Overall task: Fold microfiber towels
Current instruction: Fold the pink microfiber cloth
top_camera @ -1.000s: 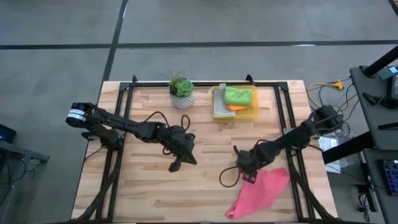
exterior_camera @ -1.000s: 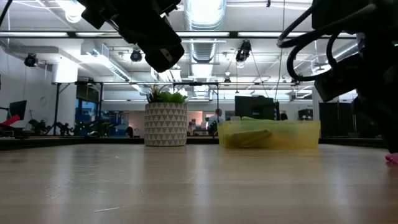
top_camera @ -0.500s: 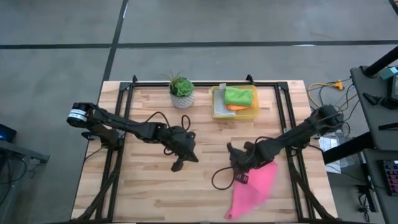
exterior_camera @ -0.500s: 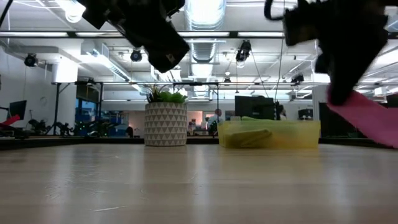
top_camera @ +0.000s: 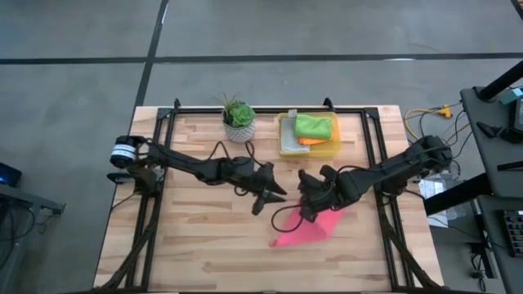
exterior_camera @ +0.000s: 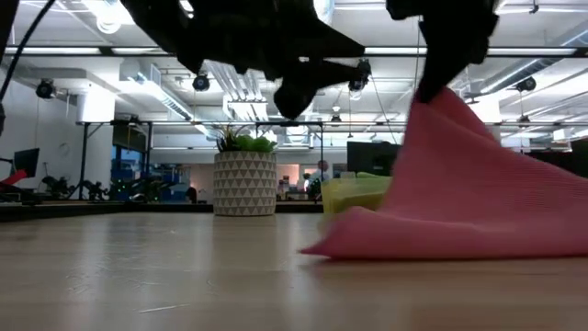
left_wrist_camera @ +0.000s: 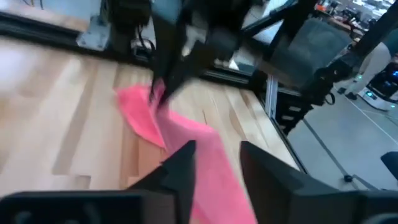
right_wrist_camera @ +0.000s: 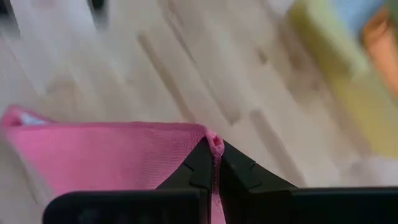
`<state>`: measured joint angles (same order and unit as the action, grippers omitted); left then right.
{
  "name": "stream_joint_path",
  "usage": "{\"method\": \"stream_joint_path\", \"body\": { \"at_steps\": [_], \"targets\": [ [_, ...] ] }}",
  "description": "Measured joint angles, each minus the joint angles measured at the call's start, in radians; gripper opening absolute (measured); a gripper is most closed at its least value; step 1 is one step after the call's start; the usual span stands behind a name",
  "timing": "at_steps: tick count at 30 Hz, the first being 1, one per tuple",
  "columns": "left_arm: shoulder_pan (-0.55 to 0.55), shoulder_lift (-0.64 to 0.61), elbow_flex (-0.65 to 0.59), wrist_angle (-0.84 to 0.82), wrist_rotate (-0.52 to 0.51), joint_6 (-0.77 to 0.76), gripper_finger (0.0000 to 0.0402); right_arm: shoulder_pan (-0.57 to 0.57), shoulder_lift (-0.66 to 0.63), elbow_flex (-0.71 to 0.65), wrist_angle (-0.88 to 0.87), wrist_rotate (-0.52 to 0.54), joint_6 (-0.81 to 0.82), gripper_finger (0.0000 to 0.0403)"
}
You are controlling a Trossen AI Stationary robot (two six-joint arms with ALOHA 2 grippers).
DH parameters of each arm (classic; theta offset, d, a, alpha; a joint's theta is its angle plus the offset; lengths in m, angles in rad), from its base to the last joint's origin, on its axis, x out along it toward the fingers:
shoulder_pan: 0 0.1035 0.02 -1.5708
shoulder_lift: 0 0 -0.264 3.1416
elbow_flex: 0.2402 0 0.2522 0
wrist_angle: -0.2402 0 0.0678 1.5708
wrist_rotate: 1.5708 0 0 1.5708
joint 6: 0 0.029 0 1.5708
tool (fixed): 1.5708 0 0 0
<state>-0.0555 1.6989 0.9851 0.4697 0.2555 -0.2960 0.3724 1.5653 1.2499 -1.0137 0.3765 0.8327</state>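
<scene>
Four towels (top_camera: 304,232) (one pink), one bin (top_camera: 327,152), one plant (top_camera: 239,119).

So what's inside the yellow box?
The yellow box holds a green towel on top, with an orange towel peeking out beneath it. A pale blue-grey towel lies beside those two.

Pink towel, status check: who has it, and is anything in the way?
Right gripper shut on pink towel corner, lifting it off the table. Left gripper open beside it, holding nothing. Potted plant and yellow bin stand far back, clear.
</scene>
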Motion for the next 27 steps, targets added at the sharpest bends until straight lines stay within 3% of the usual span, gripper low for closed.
{"method": "stream_joint_path", "body": {
  "at_steps": [5,10,20,27],
  "targets": [
    [0.001,0.084,0.029,0.020,0.025,-0.015,0.0187,-0.020,-0.009,0.044,0.008,0.036,-0.083,0.0009],
    [0.007,0.141,0.073,0.042,0.021,-0.036,0.0234,-0.028,-0.014,0.086,0.014,0.037,-0.168,0.0009],
    [0.012,0.188,0.076,0.034,-0.059,-0.133,0.0241,-0.028,-0.056,0.121,0.030,0.045,-0.239,0.0009],
    [0.017,0.161,0.073,-0.014,-0.201,-0.167,0.0241,-0.028,-0.077,0.120,0.022,0.015,-0.239,0.0009]
  ]
}}
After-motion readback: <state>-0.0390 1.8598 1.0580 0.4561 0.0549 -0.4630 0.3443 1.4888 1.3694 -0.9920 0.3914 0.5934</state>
